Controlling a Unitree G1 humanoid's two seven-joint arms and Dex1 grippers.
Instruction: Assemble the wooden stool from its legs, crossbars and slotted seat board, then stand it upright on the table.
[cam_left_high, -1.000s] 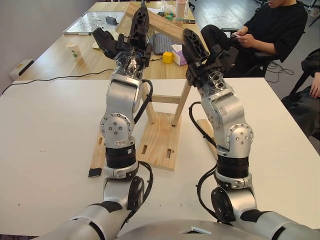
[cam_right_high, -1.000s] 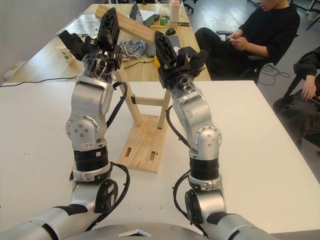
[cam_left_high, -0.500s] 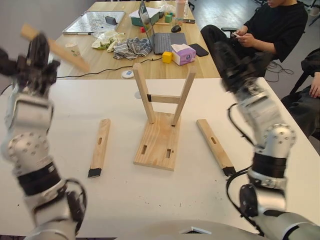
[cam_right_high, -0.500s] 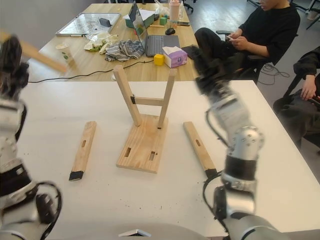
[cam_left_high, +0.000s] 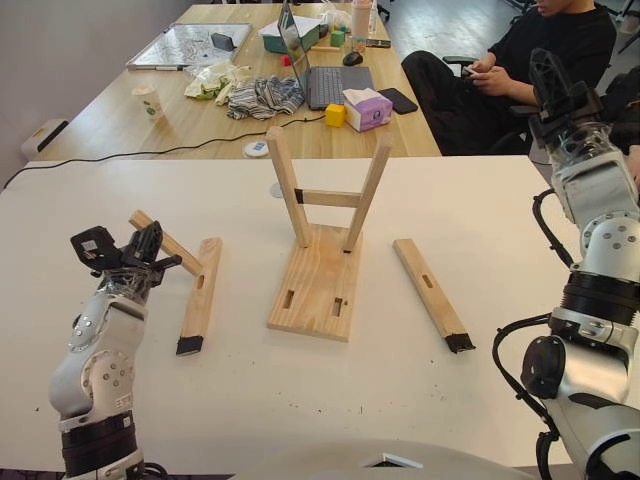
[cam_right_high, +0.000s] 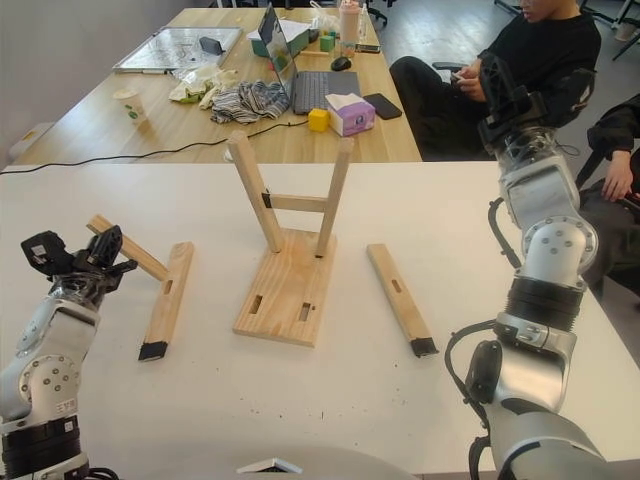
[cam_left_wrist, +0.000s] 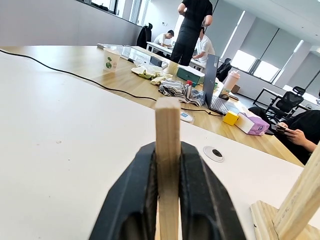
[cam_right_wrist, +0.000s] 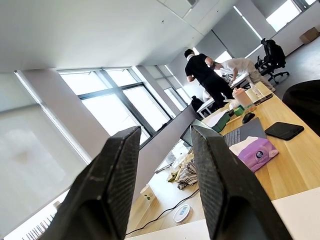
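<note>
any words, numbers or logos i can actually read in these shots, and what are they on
No text reads clearly in any view.
paper cup: a green mark, too small to read.
tissue box: printed pattern, too blurred to read.
seat board: bare wood, no marking seen.
wooden bar in the left tool: bare wood, no marking seen.

Bright, even indoor light, white table (cam_left_high: 480, 210) flatly lit, thin soft shadow at the near edge of the seat board (cam_left_high: 318, 290), windows (cam_right_wrist: 150, 107) blown out white in the right wrist view
</note>
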